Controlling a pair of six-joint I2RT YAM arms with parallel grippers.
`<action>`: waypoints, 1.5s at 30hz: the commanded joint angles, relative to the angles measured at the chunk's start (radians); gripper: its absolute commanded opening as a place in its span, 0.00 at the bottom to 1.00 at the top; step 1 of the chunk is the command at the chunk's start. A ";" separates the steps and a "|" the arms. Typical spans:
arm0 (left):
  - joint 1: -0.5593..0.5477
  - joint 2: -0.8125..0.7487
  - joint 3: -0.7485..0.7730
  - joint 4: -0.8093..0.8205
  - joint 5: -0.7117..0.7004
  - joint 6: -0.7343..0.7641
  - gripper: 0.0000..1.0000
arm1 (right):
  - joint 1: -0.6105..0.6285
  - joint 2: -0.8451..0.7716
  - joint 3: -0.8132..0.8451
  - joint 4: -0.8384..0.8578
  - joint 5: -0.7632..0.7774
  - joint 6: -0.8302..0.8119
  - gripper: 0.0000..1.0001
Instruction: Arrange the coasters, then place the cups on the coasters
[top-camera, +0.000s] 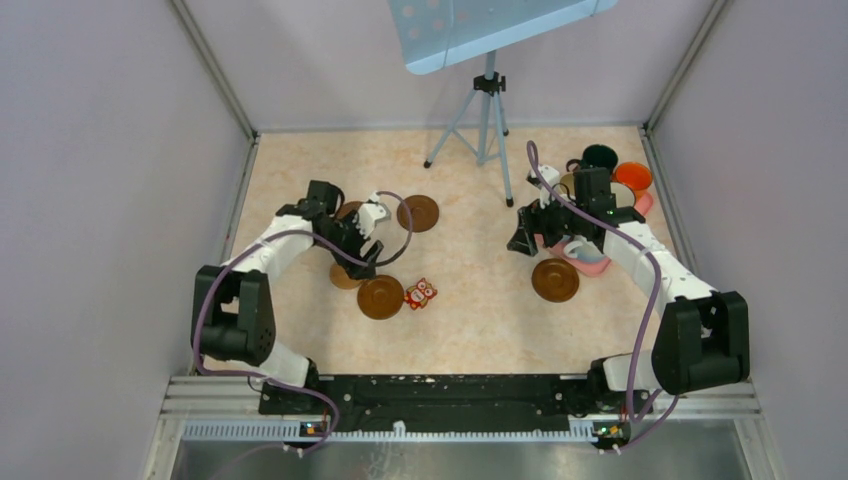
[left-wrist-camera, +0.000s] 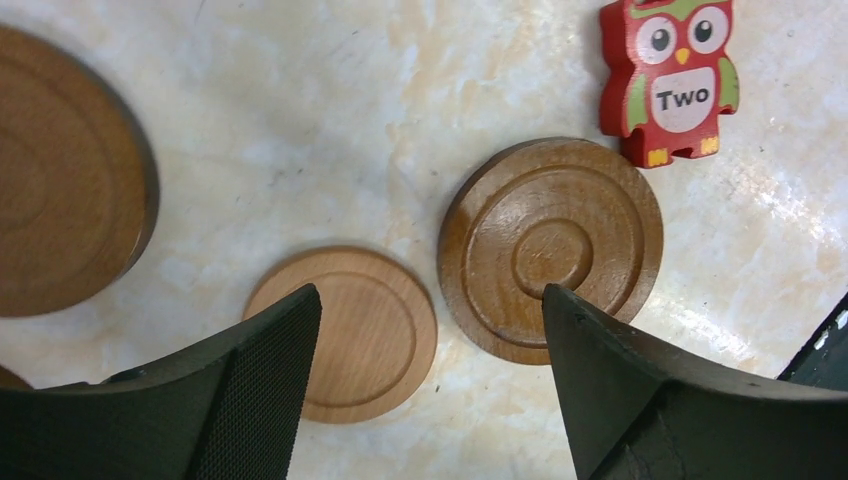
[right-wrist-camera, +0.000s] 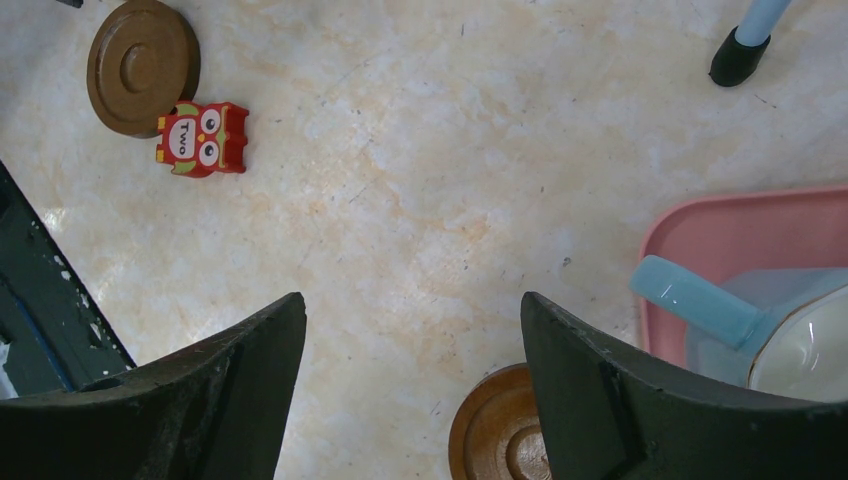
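Left end effector (left-wrist-camera: 430, 295) wide, empty, above tan coaster (left-wrist-camera: 350, 335). I judge it thin, stiff, light, slick: pinch opposite rim edges. Right end effector (right-wrist-camera: 412, 300) wide, empty.

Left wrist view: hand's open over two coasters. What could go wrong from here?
1. The tan coaster and the darker ringed coaster lie almost edge to edge under the open left hand. Closing there could catch both or push one away.
2. The red owl sits right beside the darker ringed coaster, so sliding that coaster may knock the owl.
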 joint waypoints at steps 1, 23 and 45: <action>-0.051 -0.017 -0.009 0.003 -0.012 0.050 0.88 | -0.005 -0.017 -0.002 0.016 -0.020 -0.010 0.78; -0.232 0.027 -0.170 0.125 -0.203 0.070 0.71 | -0.006 -0.015 -0.005 0.010 -0.033 -0.016 0.78; 0.112 -0.179 -0.366 -0.055 -0.273 0.279 0.51 | -0.006 -0.018 -0.004 0.008 -0.037 -0.017 0.78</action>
